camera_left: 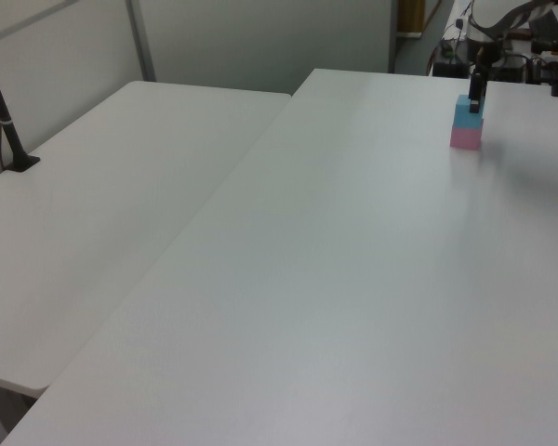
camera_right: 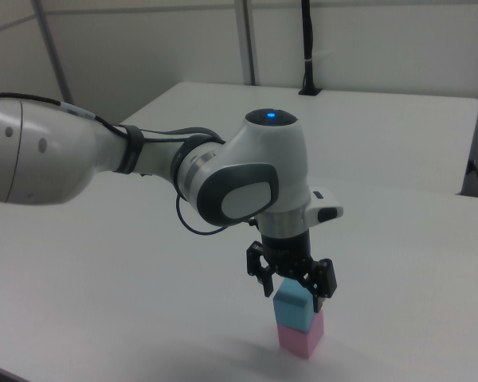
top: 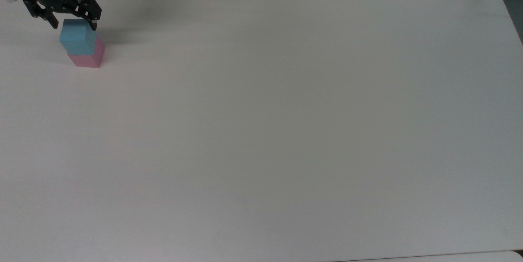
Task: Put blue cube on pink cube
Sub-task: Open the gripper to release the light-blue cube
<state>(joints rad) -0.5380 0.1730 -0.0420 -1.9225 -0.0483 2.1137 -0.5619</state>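
Blue cube: the blue cube is being seen resting on top of the pink cube, near the far corner at the top view's left of the tabletop; it is sitting slightly off-centre, toward the top view's left.
Jaws: the gripper is being held just above the blue cube with the jaws spread apart, one finger standing to each side of the cube's top and neither visibly pressing it.
Handling: the blue cube is being judged light and stiff, with plain matte faces that should not be slippery; nothing fragile is being suggested.
Hold: two opposite upright faces, near the middle of their height, are being judged the best place for a grip, since the flat sides are giving the jaws parallel surfaces.
Risk: a light cube stacked off-centre is being judged easy to nudge off by a finger brushing it.
Right view: the arm, the gripper and the gap over the blue cube are being shown from the side.
Left view: the stack is being shown small and far off, with a second table alongside.
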